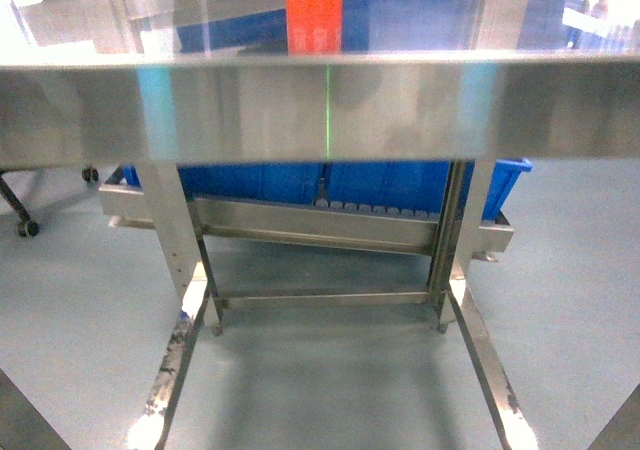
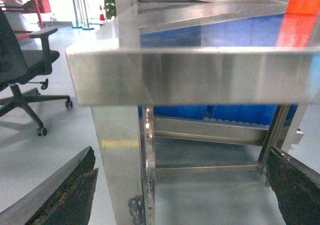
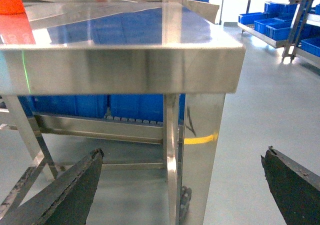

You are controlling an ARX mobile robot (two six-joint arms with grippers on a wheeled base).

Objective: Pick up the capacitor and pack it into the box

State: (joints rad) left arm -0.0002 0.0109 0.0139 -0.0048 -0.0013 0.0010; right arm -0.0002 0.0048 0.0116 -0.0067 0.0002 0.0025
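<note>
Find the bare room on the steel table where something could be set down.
The table's near right corner is bare, from its front edge back to the orange object. Its near left corner looks bare too. Blue crates sit behind the table.

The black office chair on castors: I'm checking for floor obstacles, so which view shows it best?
Left wrist view: the black office chair shows seat, armrest and base. Head view catches only a castor at far left. Right wrist view shows none.

**Steel grey, blue and orange**

The table (image 1: 320, 110) is shiny silver-grey steel with a thin green streak. Blue crates (image 1: 300, 182) sit behind it. An orange block (image 1: 313, 15) stands on top. The floor (image 1: 330, 380) is pale grey-blue. The office chair (image 2: 20, 65) is black.
</note>
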